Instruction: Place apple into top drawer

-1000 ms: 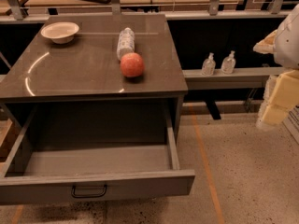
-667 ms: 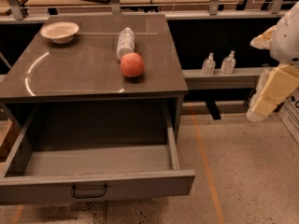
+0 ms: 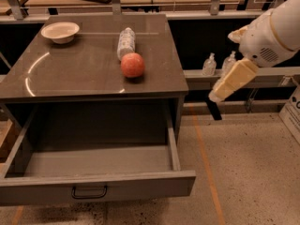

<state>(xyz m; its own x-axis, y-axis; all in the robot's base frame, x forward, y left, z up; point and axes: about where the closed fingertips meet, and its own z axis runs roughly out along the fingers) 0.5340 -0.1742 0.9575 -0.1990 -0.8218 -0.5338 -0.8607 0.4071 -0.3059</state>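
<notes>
The step in hand is the reach for the apple (image 3: 132, 65), which is not yet picked up. It sits on the bench (image 3: 70, 74), right of the middle and somewhat closer to the right edge than the left. A white bottle (image 3: 125, 42) lies on its side just behind it, pointing toward the back edge and touching it or nearly so. A bowl (image 3: 60, 32) stands near the back-left corner, well out of the way.

The gripper (image 3: 220, 90) hangs in the air beyond the right edge, outside the front-right corner and well apart from the fruit. It holds nothing of the task; it is spread wide open.

To do this well, I judge it should come in from above or from the front-right side, so the bottle is not nudged. It should close across the widest part of the apple — a round fruit rolls if struck off-centre.

The top drawer (image 3: 93, 189) stands pulled out below the front edge, so the apple should be lowered close to the drawer floor before release.
</notes>
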